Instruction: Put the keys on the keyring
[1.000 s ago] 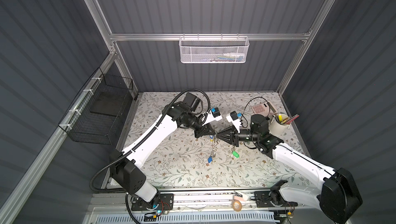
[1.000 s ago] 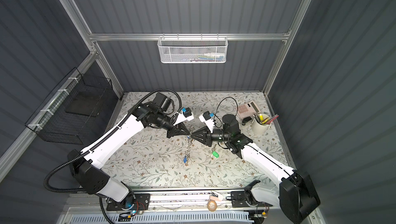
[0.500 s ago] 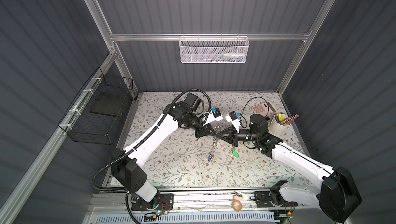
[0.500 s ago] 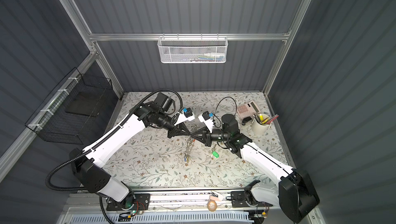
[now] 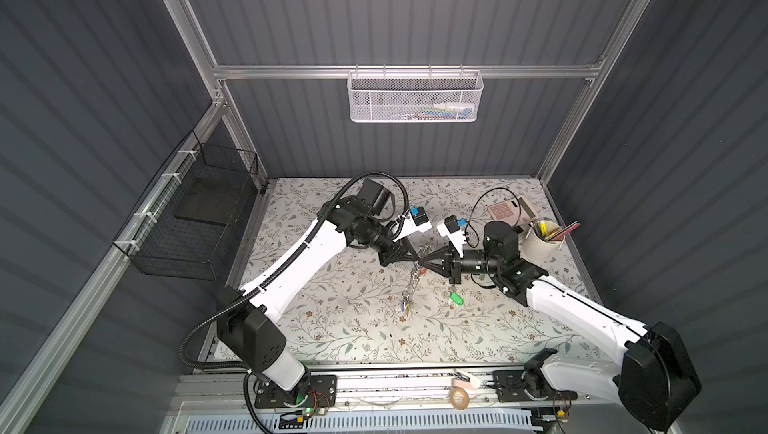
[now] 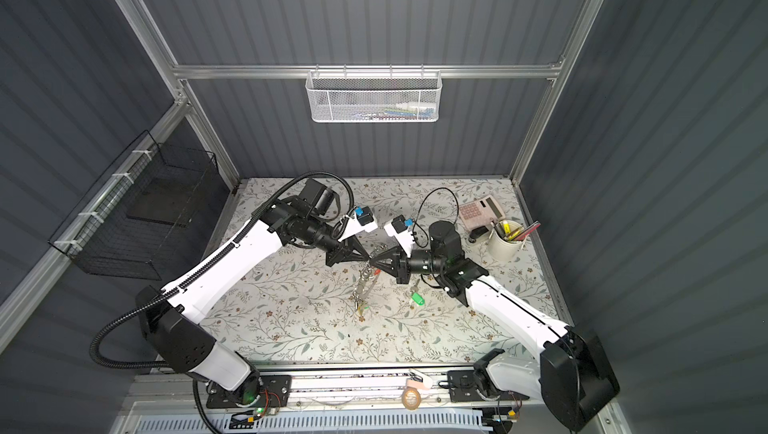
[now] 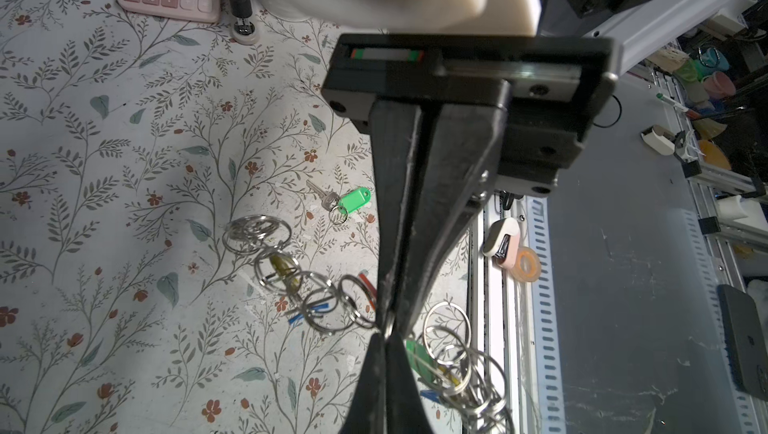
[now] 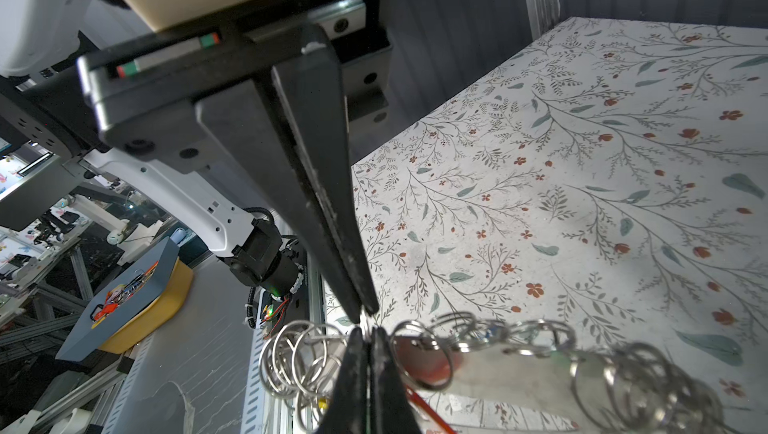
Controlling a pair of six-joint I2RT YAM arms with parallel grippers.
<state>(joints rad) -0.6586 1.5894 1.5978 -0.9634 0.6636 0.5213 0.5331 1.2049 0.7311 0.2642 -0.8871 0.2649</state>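
Left wrist view has left claw (image 7: 387, 338) and right claw (image 7: 393, 313) tip to tip, both pinched shut on the keyring (image 7: 316, 299). Green-tagged keys (image 7: 341, 202) lie free on the counter (image 7: 124, 162), nearer the right arm.

The floral table (image 5: 332, 328) carries the green-tagged keys (image 5: 456, 298), a pink calculator (image 5: 505, 211) and a white pen cup (image 5: 540, 245).
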